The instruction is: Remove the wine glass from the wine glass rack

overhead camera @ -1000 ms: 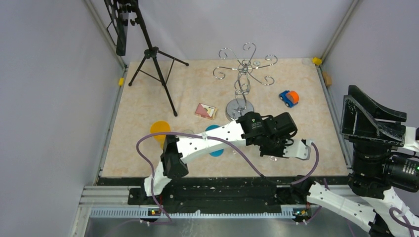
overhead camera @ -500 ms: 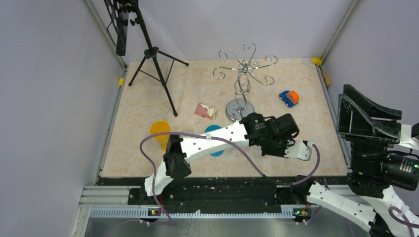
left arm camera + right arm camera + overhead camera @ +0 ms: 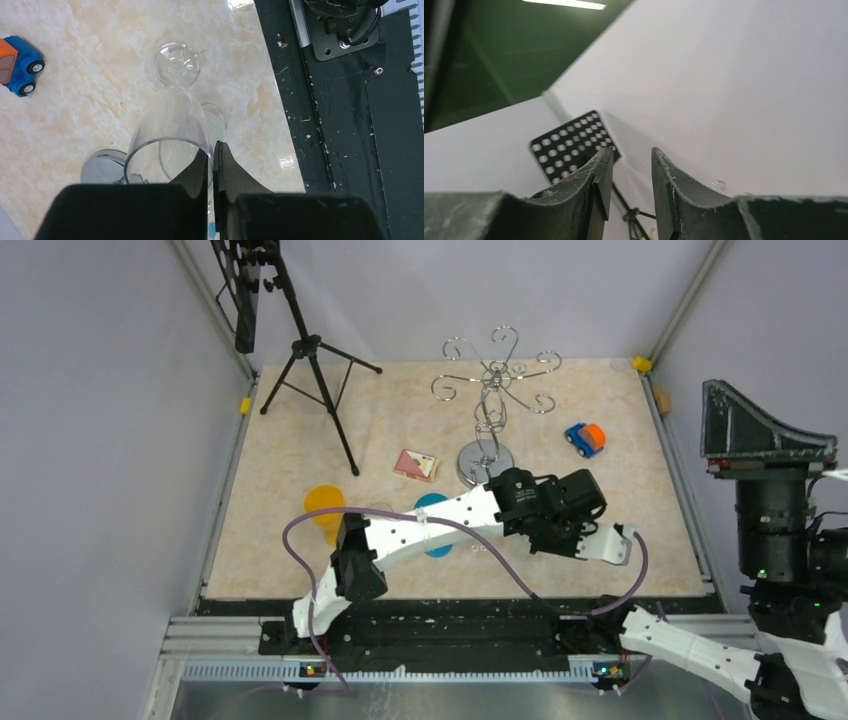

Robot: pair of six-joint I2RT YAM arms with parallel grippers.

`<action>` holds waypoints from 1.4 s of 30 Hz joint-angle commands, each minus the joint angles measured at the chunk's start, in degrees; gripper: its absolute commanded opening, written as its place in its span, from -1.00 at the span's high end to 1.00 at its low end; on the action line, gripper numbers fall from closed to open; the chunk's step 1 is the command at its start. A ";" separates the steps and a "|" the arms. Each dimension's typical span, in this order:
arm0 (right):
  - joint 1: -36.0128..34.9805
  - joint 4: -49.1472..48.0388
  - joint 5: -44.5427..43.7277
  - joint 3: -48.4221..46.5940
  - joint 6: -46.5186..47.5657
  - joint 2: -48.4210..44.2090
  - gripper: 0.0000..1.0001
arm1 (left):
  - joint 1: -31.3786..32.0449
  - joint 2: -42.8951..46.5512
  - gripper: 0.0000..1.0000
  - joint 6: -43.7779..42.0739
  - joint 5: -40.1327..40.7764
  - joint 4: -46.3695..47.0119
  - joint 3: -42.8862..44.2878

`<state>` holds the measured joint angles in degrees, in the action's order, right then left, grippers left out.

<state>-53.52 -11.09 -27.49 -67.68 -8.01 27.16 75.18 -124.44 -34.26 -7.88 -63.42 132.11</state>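
Note:
The wine glass rack (image 3: 493, 375) is a chrome wire stand with scroll arms and a disc base, at the back middle of the table; its arms hold no glass. Its base also shows in the left wrist view (image 3: 102, 167). My left gripper (image 3: 556, 540) reaches across to the front right and is shut on the rim of the clear wine glass (image 3: 170, 120). The glass hangs foot down (image 3: 176, 65) over the marble top. I cannot tell if the foot touches. My right gripper (image 3: 630, 155) is raised at the far right, jaws apart and empty, facing the wall.
A blue and orange toy car (image 3: 585, 438) sits right of the rack and shows in the left wrist view (image 3: 17, 65). A pink card (image 3: 415, 465), an orange disc (image 3: 323, 502) and a blue disc (image 3: 432, 502) lie mid-table. A black tripod (image 3: 312, 360) stands back left. The black front rail (image 3: 340, 125) is close.
My left gripper held still with the glass. My right arm swung and turned its wrist at the right edge.

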 commanded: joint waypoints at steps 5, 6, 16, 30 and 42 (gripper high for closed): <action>-0.41 52.48 -36.69 -25.68 -9.33 14.49 0.19 | 0.32 2.36 1.00 -3.31 0.81 -1.92 -0.42; -0.45 60.08 -37.29 -29.74 -12.12 17.30 0.19 | 0.32 2.63 1.00 -3.81 1.03 -1.89 -1.00; -0.51 96.43 -24.85 -48.95 -25.81 33.81 0.13 | 0.32 12.52 1.00 -12.60 3.67 8.03 -17.87; 10.32 92.72 4.72 -28.92 -24.86 34.09 0.11 | 0.66 22.97 1.00 -22.77 -1.22 18.11 -31.10; 11.50 88.27 22.78 -18.68 -19.98 32.66 0.20 | 0.93 27.46 1.00 -27.13 -4.16 23.08 -36.83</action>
<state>-42.57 78.67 -10.66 -87.39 -30.39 61.14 75.81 -100.57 -58.78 -9.87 -44.75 95.74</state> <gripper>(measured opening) 0.407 0.025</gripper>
